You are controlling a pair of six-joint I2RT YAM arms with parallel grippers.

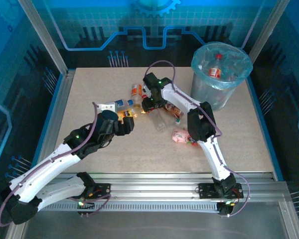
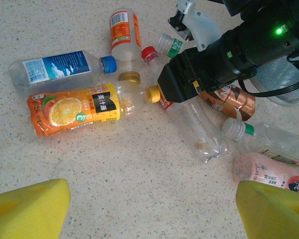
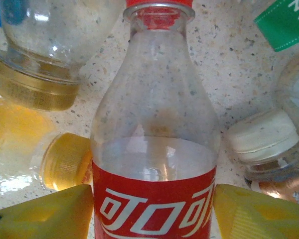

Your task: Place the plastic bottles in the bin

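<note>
Plastic bottles (image 1: 161, 123) lie scattered in the middle of the counter (image 1: 229, 137), left of the bin (image 1: 209, 94) at the far right. One cola bottle (image 3: 154, 124) lies flat, its long axis running near to far and its red cap pointing far. Its red label shows white Chinese characters, 可口可. It sits between the right pincer's (image 3: 152, 194) yellow pads, which flank the label; whether they squeeze it I cannot tell. The left pincer (image 2: 152, 199) gapes wide and empty, near an orange-juice bottle (image 2: 74, 109).

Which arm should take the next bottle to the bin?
Right. The right claw straddles the cola bottle, and the bin is on that side. The left claw hangs open high above the table, near the orange-juice bottle.
</note>
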